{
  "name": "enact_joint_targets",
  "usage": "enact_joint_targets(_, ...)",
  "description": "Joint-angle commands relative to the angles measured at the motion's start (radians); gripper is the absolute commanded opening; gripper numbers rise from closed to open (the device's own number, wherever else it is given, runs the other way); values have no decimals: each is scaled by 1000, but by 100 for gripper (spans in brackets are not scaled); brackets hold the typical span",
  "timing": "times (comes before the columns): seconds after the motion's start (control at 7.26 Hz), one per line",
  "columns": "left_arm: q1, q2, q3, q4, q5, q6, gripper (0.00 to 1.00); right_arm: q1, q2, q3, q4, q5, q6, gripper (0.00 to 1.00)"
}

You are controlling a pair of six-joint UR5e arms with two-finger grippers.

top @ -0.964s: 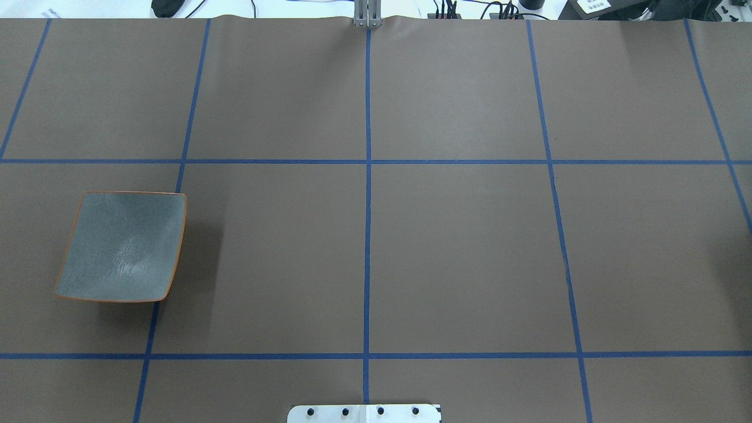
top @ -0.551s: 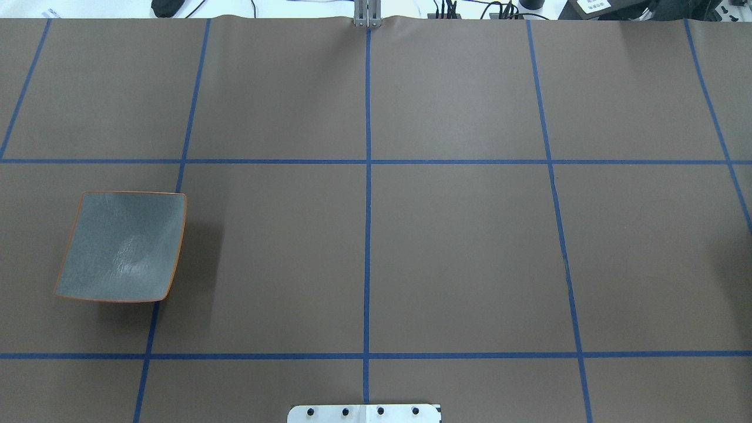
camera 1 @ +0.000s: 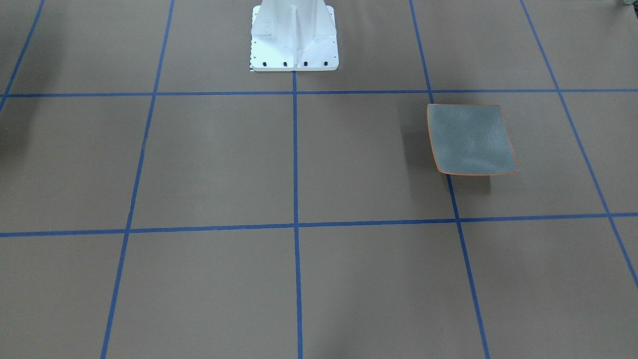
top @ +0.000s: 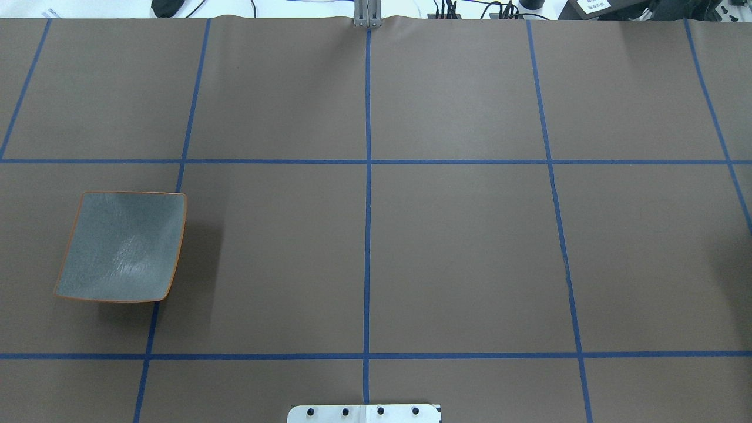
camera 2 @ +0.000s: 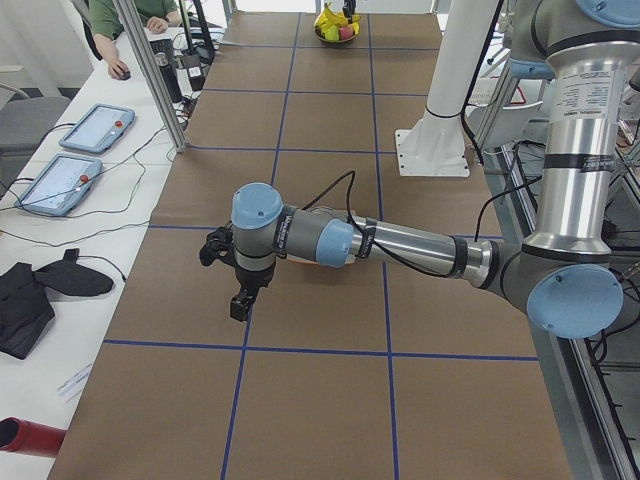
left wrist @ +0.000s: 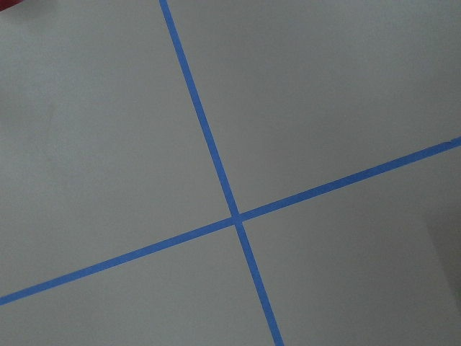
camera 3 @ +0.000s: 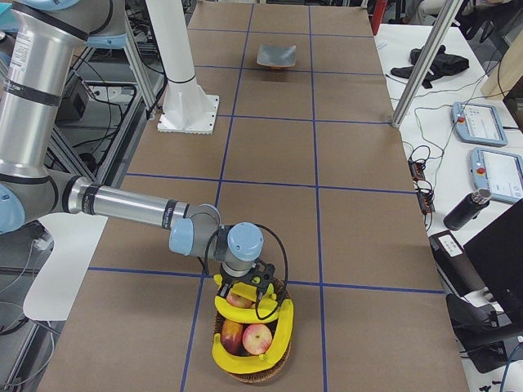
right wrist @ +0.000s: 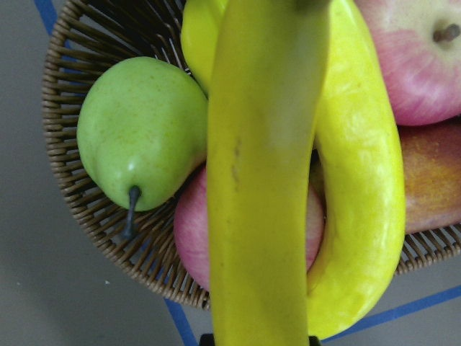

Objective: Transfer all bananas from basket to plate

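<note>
The wicker basket (camera 3: 278, 369) stands at the table's right end, also seen far off as the basket (camera 2: 338, 30). Several yellow bananas lie in it over other fruit: one banana (camera 3: 245, 305) across the top, another banana (camera 3: 283, 325) curving down the side. My right gripper (camera 3: 249, 291) hangs right over the basket. In the right wrist view its dark tips sit flush against both sides of the near banana (right wrist: 263, 180), shut on it. The grey-green plate (top: 123, 247) (camera 1: 471, 139) (camera 3: 276, 55) lies bare near the left end. My left gripper (camera 2: 240, 303) hovers beside it; it is wide open.
Red apples (camera 3: 257, 336) and a green pear (right wrist: 140, 133) share the basket. The white robot base (camera 1: 294, 40) stands at the table's middle edge. A side table with tablets (camera 2: 95, 130) and a seated person's arm (camera 2: 120, 25) lies beyond the far edge.
</note>
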Motion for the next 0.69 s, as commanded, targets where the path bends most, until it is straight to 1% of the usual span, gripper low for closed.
enact_joint_targets(0.0,0,2,1,0,0,0,100,31,-10,108,-7,-6,0,0)
enact_joint_targets(0.14,2,2,9,2,0,0,100,82,13,148,-7,-6,0,0)
enact_joint_targets(0.28,6,-3,18,2,0,-12,100,56,64,159,-7,-8,0,0)
enact_joint_targets(0.41,6,-40,38,-8,-2,-145,100,23,151,161,-30,-6,0,0)
enact_joint_targets(0.55,23,-64,41,-49,-2,-245,100,-22,297,161,-171,-8,0,0)
